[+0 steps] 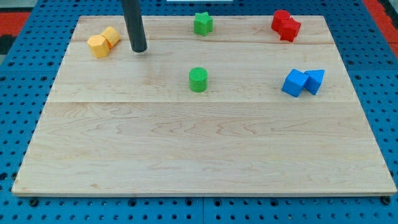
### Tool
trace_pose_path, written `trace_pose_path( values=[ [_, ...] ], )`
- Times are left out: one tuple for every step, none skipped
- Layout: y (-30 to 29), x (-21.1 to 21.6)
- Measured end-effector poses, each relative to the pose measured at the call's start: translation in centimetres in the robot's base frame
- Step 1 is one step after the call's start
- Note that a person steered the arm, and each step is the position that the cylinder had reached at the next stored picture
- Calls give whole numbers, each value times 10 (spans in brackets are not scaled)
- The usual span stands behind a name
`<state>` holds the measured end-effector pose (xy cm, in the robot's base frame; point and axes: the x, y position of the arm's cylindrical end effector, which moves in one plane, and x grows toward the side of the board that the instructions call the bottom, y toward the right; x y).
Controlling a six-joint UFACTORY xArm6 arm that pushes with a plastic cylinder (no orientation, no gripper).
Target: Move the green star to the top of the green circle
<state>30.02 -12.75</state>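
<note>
The green star (pixel 203 23) lies near the view's top edge of the wooden board (pixel 199 149), in the middle. The green circle (pixel 198 79) stands below it, a clear gap between them. My tip (pixel 139 49) rests on the board at the upper left, well left of both green blocks and just right of the yellow blocks.
Two yellow blocks (pixel 103 42) touch each other at the upper left. Two red blocks (pixel 285 25) sit together at the upper right. A blue cube (pixel 295 83) and a blue triangular block (pixel 314 81) sit at the right. A blue pegboard (pixel 18 74) surrounds the board.
</note>
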Motion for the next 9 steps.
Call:
trace_pose_path(
  values=[
    [0,2],
    [5,0],
    [24,-19],
    [35,-40],
    [42,-74],
    [36,-101],
    [42,-108],
    [72,-107],
    [127,-107]
  ],
)
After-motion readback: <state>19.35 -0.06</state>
